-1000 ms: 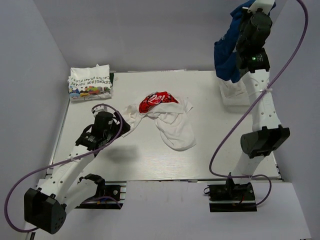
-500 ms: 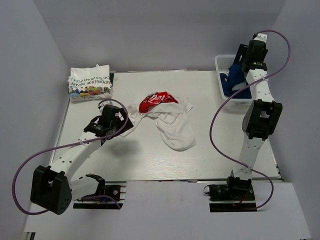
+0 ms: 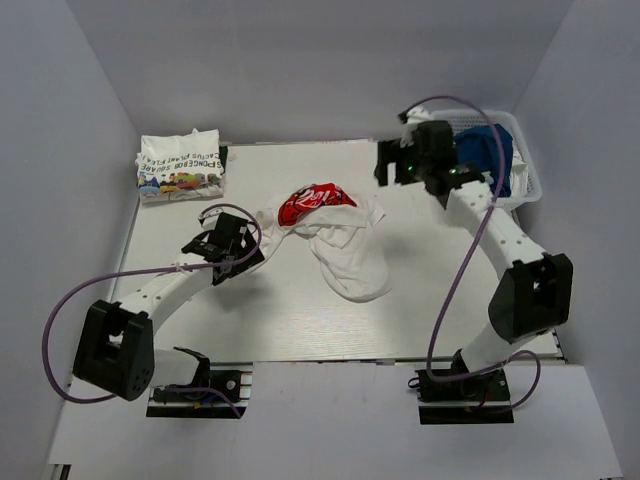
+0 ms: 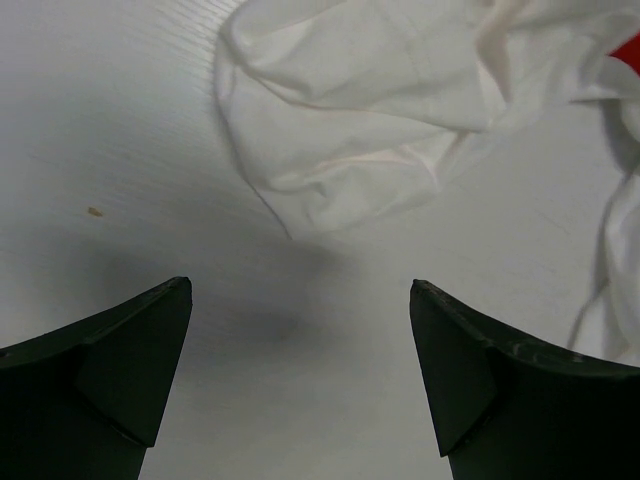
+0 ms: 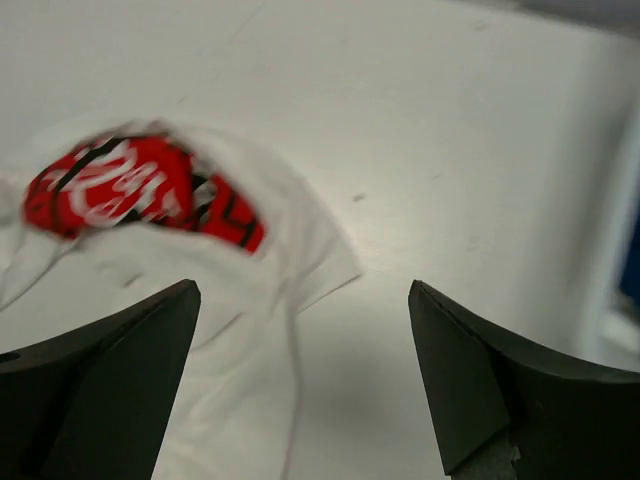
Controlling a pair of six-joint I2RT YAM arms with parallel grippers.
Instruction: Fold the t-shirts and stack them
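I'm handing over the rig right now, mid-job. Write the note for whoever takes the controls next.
Left end effector: open, empty, low and just short of the white Coca-Cola tee, on its left side.
Right end effector: open, empty, hovering to the right of that tee.
Cartoon-print tee: folded, far left corner.
Blue tee: bunched in the white basket, far right.
Done: at least two tees folded.
Left: fold the crumpled Coca-Cola tee and the blue one, then stack them all.
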